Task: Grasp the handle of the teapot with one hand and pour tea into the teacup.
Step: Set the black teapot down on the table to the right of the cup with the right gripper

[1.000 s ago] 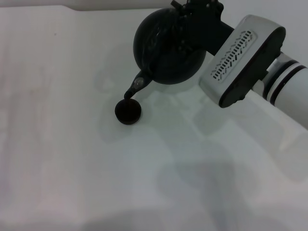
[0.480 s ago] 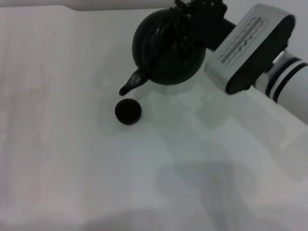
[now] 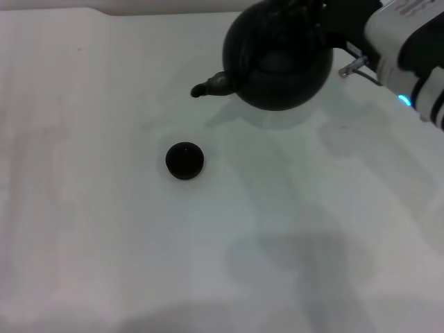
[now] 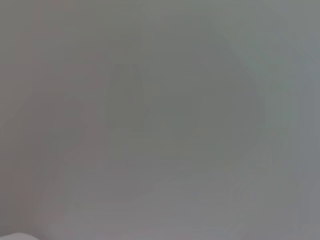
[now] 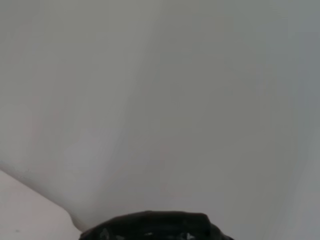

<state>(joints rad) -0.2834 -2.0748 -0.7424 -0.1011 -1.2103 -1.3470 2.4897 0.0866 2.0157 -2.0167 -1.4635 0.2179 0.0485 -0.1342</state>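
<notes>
The teapot (image 3: 281, 62), round and matte black, hangs above the table's far right part, nearly level, with its spout (image 3: 207, 88) pointing left. My right gripper (image 3: 300, 10) is over the pot's top, shut on the handle, and its dark body hides the handle. A black, flecked strip (image 5: 150, 227) at the edge of the right wrist view belongs to the pot or its handle; I cannot tell which. The teacup (image 3: 184, 160), tiny and dark, stands on the table in front of and left of the spout, well apart from it. My left gripper is out of view.
The white table (image 3: 104, 229) stretches to the left and front of the teacup. My right arm's white housing (image 3: 406, 41) reaches in from the far right. A grey wall strip runs along the table's far edge (image 3: 48, 8). The left wrist view shows only plain grey surface.
The teapot has tipped back from the teacup to nearly level. It has also moved right and toward the far edge with my right arm. The teacup has not moved.
</notes>
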